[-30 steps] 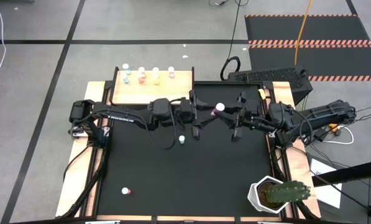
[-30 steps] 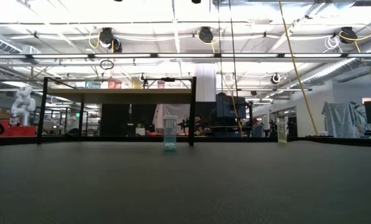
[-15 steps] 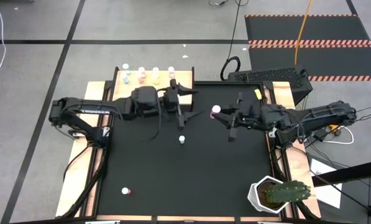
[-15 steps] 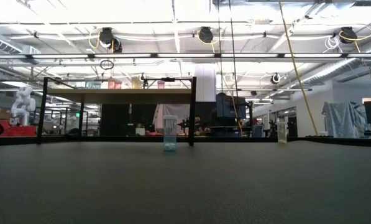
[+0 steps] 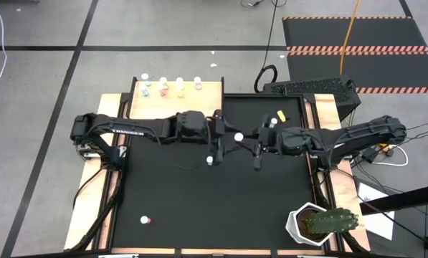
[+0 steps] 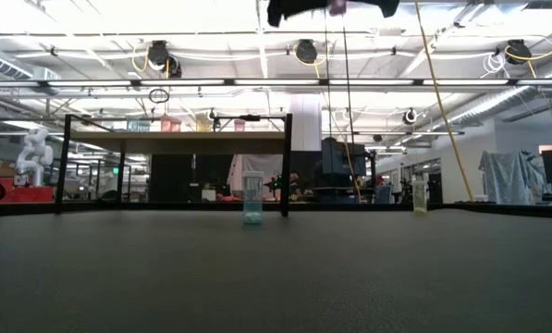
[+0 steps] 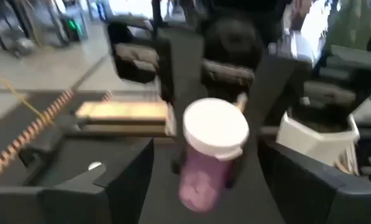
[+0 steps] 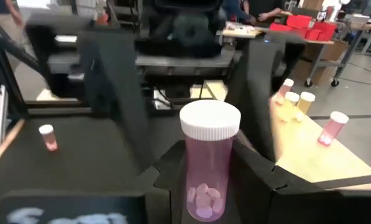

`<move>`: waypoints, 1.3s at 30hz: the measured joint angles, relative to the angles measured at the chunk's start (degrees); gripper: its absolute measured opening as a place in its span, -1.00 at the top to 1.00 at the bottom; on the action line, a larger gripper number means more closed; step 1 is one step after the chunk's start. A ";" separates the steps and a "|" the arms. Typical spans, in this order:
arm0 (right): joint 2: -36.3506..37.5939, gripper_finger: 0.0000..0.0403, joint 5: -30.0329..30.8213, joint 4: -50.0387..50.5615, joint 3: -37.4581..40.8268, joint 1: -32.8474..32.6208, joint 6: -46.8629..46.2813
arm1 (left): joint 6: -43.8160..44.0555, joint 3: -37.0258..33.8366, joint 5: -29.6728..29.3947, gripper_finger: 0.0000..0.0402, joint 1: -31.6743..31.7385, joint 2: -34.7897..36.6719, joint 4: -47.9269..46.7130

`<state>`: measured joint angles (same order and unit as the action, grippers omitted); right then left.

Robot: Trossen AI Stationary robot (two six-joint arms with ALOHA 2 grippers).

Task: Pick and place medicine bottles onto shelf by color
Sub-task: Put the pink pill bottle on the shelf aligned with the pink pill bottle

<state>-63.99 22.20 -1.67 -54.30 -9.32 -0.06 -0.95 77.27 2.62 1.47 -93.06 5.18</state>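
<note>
1. The right gripper [image 8: 209,180] is clamped on a pink bottle [image 8: 208,160] with a white cap; pale pills lie at its bottom.
2. The left gripper [image 5: 224,140] faces it mid-table, fingers spread wide on either side of that bottle's cap [image 5: 238,136], not closed on it.
3. A blue bottle [image 5: 209,160] stands on the black mat [image 5: 221,208] just below the left gripper; a red bottle [image 5: 145,221] sits near the mat's front left.
4. The shelf [image 5: 174,102] at the table's back left carries more than four bottles.
5. A potted cactus [image 5: 321,223] stands at the front right corner.
</note>
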 joint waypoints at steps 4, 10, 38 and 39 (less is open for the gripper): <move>-0.79 0.51 0.01 -0.24 0.00 0.00 0.11 | -0.02 0.28 0.17 -0.31 0.00 0.73 -0.49; -0.88 0.51 0.06 -0.30 0.02 0.00 0.16 | 0.66 0.18 0.14 -0.17 0.01 0.80 0.88; -0.83 0.21 0.59 -0.47 -0.02 1.43 -0.70 | 0.00 0.18 0.13 0.41 2.05 0.81 1.59; -0.83 0.15 0.59 -0.47 -0.02 1.80 -1.01 | 0.00 0.18 0.09 0.41 2.45 0.81 1.82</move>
<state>-64.82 22.79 -2.15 -54.33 -7.52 -1.07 -0.95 77.45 2.71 3.92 -92.25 7.00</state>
